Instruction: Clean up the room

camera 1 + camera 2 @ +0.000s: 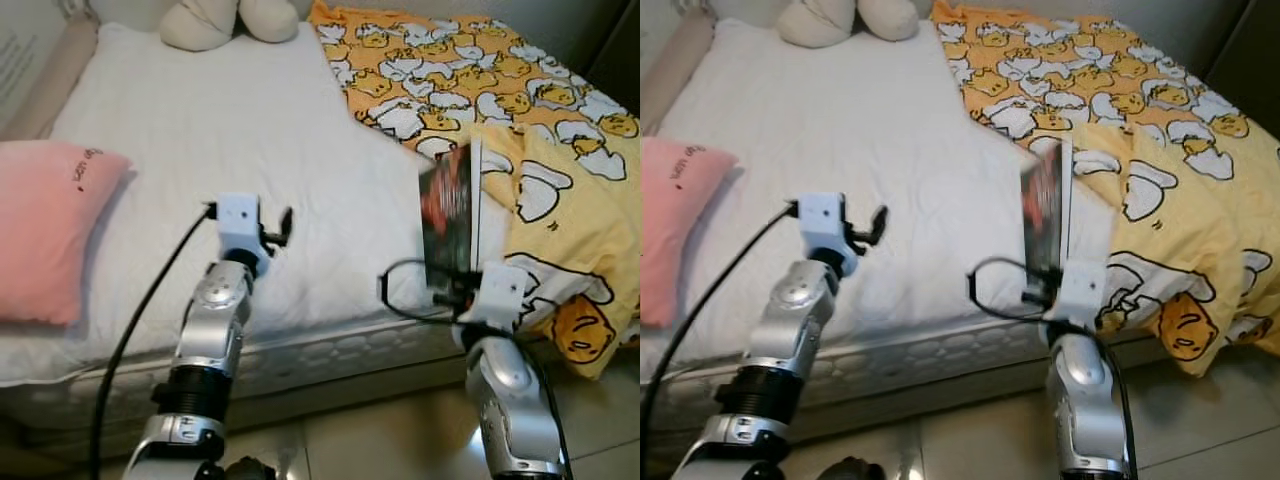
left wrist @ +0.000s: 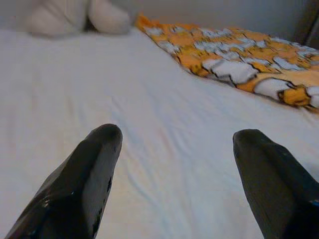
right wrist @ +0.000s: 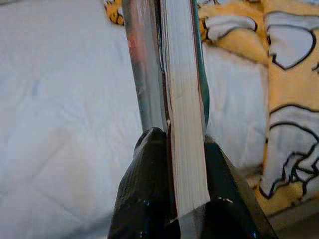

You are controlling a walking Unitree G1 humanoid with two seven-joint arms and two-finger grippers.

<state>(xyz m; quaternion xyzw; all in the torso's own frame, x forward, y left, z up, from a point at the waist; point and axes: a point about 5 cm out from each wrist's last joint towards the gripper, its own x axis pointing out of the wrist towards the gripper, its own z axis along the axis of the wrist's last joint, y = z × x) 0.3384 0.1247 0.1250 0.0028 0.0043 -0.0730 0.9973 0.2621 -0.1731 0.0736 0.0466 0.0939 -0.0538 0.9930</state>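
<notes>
1. Right gripper is pinching a book by its lower edge, with the two black fingers clamped on either side of the page block and cover, as the right wrist view is showing.
2. Standing nearly upright, the book is being held above the bed, just beside the yellow patterned blanket bunched on the right half of the mattress.
3. Left gripper is hovering low over the bare white sheet with its fingers spread wide and nothing between them.
4. Judging by the hold, the grip is sitting low on a tall, thin thing, so the book is likely wanting to tip; keeping the wrist level and moving slowly is the safer way to carry it.
5. Lifting it clear of the blanket's fold before turning away should be avoiding a snag on the cloth.
6. A pink pillow is lying at the left edge and a pale plush toy is sitting at the far end, both well apart from the book.
</notes>
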